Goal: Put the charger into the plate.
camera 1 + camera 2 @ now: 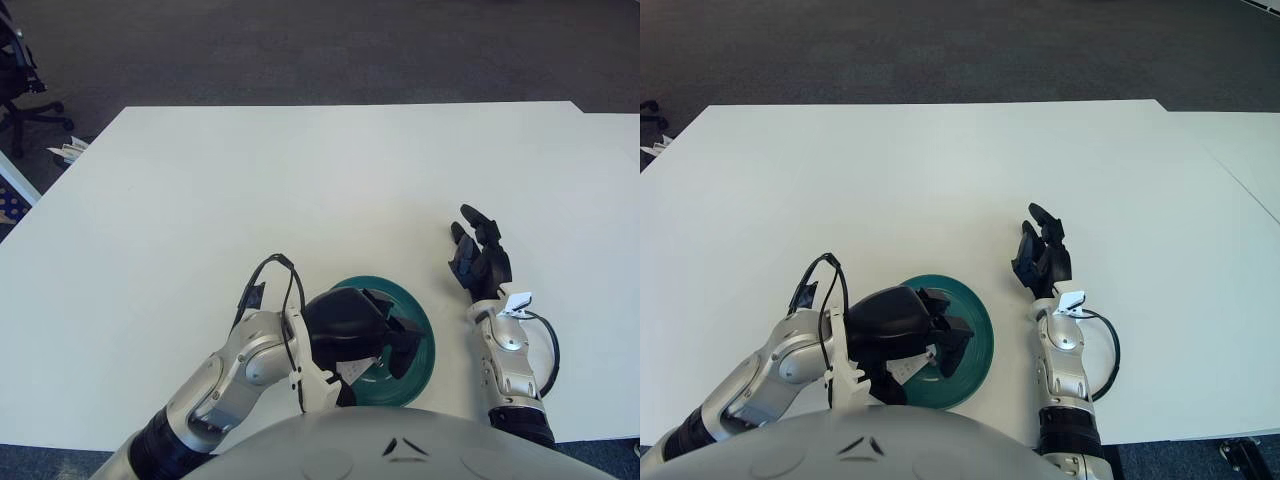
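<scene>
No text, label, brand or number can be read anywhere — not on the green plate (421,352), nor on the white table (300,190) around it.

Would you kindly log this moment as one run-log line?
left hand: over green plate, fingers curled | charger: partly hidden | right hand: idle, right of plate, fingers relaxed | table: white

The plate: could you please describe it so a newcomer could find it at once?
On the white table, look at the near edge, just ahead of the robot's body. The plate lies there, under the left hand and left of the right hand. It is the only round, dark-teal thing.
</scene>
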You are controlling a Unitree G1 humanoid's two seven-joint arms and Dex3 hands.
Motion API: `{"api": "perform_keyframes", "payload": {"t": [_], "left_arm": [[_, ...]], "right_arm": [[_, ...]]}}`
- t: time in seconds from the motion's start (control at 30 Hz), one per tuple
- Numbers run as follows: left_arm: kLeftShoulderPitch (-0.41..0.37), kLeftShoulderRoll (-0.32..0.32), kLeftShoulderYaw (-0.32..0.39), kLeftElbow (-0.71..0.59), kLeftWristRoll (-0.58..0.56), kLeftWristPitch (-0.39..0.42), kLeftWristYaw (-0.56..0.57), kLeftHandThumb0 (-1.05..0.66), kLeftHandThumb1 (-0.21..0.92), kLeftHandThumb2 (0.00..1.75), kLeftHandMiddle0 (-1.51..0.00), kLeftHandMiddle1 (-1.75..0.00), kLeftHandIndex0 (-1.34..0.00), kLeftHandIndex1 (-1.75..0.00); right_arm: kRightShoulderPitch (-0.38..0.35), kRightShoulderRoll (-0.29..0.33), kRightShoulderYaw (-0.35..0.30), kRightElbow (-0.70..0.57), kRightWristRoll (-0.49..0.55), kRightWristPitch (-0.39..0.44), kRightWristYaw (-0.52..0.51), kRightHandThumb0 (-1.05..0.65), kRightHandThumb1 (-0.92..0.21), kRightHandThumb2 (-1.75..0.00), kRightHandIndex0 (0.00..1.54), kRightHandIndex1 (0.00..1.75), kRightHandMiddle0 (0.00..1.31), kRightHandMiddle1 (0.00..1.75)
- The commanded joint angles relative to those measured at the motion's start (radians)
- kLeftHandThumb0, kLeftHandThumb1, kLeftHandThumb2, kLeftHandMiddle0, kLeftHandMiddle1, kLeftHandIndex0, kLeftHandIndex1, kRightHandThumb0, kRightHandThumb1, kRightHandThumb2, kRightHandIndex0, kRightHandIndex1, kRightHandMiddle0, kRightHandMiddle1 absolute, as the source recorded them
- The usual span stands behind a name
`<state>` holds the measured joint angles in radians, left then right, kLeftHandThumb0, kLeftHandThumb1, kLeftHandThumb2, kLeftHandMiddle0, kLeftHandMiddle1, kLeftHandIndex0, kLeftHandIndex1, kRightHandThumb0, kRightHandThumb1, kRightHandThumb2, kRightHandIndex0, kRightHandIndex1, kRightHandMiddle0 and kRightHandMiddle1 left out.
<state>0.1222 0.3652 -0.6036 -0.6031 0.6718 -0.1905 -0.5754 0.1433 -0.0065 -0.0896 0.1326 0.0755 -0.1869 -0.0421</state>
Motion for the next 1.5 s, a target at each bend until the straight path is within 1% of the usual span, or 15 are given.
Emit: {"api": "perform_keyframes", "payload": {"t": [0.0, 0.13, 0.23, 0.37, 0.47, 0.57, 0.73, 0.87, 0.93, 1.03, 1.13, 1.2, 1.33, 1.4, 1.47], "left_arm": [[0.005, -0.005, 0.003, -0.009, 0.024, -0.045, 0.059, -1.00, 0.92, 0.78, -0.28, -0.72, -0.01, -0.96], [0.013, -0.012, 0.014, 0.000, 0.015, -0.058, 0.106, -1.03, 0.92, 0.85, -0.30, -0.52, 0.00, -0.93], [0.017, -0.011, 0.021, 0.001, 0.006, -0.060, 0.119, -1.03, 0.92, 0.89, -0.32, -0.35, 0.00, -0.86], [0.018, -0.007, 0.034, -0.007, -0.021, -0.049, 0.113, -1.04, 0.92, 0.91, -0.31, -0.19, 0.00, -0.76], [0.020, -0.008, 0.043, -0.014, -0.029, -0.039, 0.109, -1.04, 0.92, 0.92, -0.28, -0.12, 0.00, -0.69], [0.020, -0.006, 0.051, -0.018, -0.033, -0.038, 0.107, -1.05, 0.92, 0.93, -0.26, -0.08, 0.00, -0.64], [0.022, -0.004, 0.081, -0.030, -0.017, -0.043, 0.124, -1.04, 0.92, 0.94, -0.22, -0.04, 0.00, -0.57], [0.031, -0.019, 0.104, -0.043, 0.019, -0.017, 0.139, -1.03, 0.92, 0.94, -0.23, -0.03, 0.00, -0.58], [0.039, -0.037, 0.121, -0.051, 0.048, 0.014, 0.151, -1.02, 0.92, 0.95, -0.24, -0.03, 0.00, -0.60], [0.054, -0.062, 0.151, -0.053, 0.079, 0.055, 0.182, -1.02, 0.92, 0.96, -0.27, -0.03, 0.00, -0.63], [0.093, -0.073, 0.204, -0.039, 0.071, 0.072, 0.239, -1.03, 0.92, 0.95, -0.29, -0.03, 0.00, -0.66], [0.148, -0.071, 0.252, -0.015, 0.045, 0.060, 0.300, -1.03, 0.92, 0.95, -0.30, -0.03, 0.00, -0.68], [0.217, -0.079, 0.308, 0.018, 0.004, 0.039, 0.385, -1.05, 0.92, 0.94, -0.32, -0.03, 0.00, -0.70], [0.246, -0.093, 0.338, 0.038, -0.038, 0.031, 0.424, -1.05, 0.92, 0.93, -0.31, -0.02, 0.00, -0.68], [0.285, -0.125, 0.375, 0.049, -0.112, 0.057, 0.444, -1.05, 0.92, 0.92, -0.28, -0.01, 0.00, -0.63]], "right_arm": [[0.047, 0.021, 0.017, 0.067, -0.006, 0.101, -0.002, -0.78, -0.92, -0.85, 0.27, 0.01, 0.00, 0.59], [0.053, 0.034, 0.019, 0.044, 0.001, 0.125, -0.005, -0.77, -0.92, -0.84, 0.29, 0.01, 0.00, 0.61], [0.059, 0.041, 0.021, 0.026, 0.003, 0.145, -0.007, -0.76, -0.92, -0.83, 0.30, 0.01, 0.00, 0.62], [0.072, 0.058, 0.029, -0.016, -0.001, 0.183, -0.019, -0.73, -0.92, -0.83, 0.31, 0.02, 0.00, 0.64], [0.074, 0.068, 0.029, -0.034, 0.003, 0.204, -0.025, -0.70, -0.92, -0.81, 0.33, 0.02, 0.00, 0.65], [0.073, 0.073, 0.026, -0.041, 0.006, 0.211, -0.025, -0.68, -0.92, -0.79, 0.34, 0.02, 0.00, 0.66], [0.035, 0.078, -0.007, 0.044, 0.050, 0.139, 0.014, -0.65, -0.92, -0.73, 0.36, 0.02, 0.00, 0.67], [0.036, 0.080, -0.007, 0.057, 0.050, 0.104, 0.030, -0.66, -0.92, -0.72, 0.35, 0.01, 0.00, 0.62], [0.040, 0.068, 0.002, 0.062, 0.026, 0.080, 0.032, -0.67, -0.92, -0.74, 0.33, 0.01, 0.00, 0.59], [0.054, 0.040, 0.017, 0.052, -0.013, 0.072, 0.037, -0.70, -0.92, -0.78, 0.29, 0.00, 0.00, 0.54], [0.057, 0.032, 0.023, 0.050, -0.029, 0.082, 0.035, -0.73, -0.92, -0.80, 0.26, 0.00, 0.00, 0.52], [0.056, 0.033, 0.019, 0.058, -0.025, 0.085, 0.034, -0.75, -0.92, -0.81, 0.24, 0.00, 0.00, 0.53], [0.050, 0.036, 0.014, 0.074, -0.015, 0.091, 0.034, -0.77, -0.92, -0.81, 0.24, 0.00, 0.00, 0.56], [0.050, 0.035, 0.014, 0.075, -0.014, 0.095, 0.035, -0.78, -0.92, -0.81, 0.24, 0.00, 0.00, 0.58], [0.052, 0.035, 0.017, 0.068, -0.015, 0.099, 0.037, -0.79, -0.92, -0.82, 0.24, 0.00, 0.00, 0.59]]}}
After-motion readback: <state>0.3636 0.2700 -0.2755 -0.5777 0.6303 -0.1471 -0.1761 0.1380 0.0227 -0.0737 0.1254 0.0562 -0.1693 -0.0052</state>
